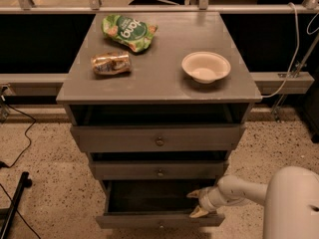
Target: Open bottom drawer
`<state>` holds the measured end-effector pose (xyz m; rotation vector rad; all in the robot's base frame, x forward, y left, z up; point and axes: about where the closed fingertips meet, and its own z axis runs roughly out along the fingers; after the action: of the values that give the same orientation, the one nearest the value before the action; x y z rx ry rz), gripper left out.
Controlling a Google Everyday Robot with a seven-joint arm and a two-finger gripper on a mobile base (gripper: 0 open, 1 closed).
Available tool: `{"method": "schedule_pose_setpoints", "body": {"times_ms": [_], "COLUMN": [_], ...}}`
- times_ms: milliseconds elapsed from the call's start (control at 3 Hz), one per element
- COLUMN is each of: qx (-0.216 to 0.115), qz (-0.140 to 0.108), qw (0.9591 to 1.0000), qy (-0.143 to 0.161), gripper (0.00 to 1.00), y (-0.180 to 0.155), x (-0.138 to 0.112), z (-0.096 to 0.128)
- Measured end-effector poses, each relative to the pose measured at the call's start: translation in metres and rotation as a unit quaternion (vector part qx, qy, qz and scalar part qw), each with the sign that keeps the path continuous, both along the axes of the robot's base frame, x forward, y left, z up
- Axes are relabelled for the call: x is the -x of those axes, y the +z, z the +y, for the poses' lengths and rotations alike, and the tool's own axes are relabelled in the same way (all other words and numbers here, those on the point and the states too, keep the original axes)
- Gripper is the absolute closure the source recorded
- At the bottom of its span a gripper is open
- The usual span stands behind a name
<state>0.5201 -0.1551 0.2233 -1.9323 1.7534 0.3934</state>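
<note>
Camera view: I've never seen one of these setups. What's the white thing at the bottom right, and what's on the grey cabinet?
There is more than one picture. The camera looks down at the front of a grey cabinet with three drawers; where the camera is mounted is not known. The white shape at the lower right is a robot's arm. It ends in a gripper, a two-finger claw, which sits open at the right end of the bottom drawer. One finger is inside the drawer and the other is at the front panel's top edge. That drawer is pulled partly out and looks dark inside. The gripper holds nothing. On the cabinet top lie a green bag, a brown packet and a white bowl.
</note>
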Motion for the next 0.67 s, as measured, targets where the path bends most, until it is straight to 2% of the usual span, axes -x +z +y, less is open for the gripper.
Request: {"method": "schedule_pose_setpoints", "body": {"times_ms": [333, 667], "qx": [-0.009, -0.015], "qz": [-0.006, 0.001], "qw": [0.9999, 0.9998], "qy": [-0.005, -0.01], "gripper": [0.55, 0.54], "y": [0.0075, 0.0047], "x": [-0.0042, -0.0073], "z": [-0.0055, -0.009]}}
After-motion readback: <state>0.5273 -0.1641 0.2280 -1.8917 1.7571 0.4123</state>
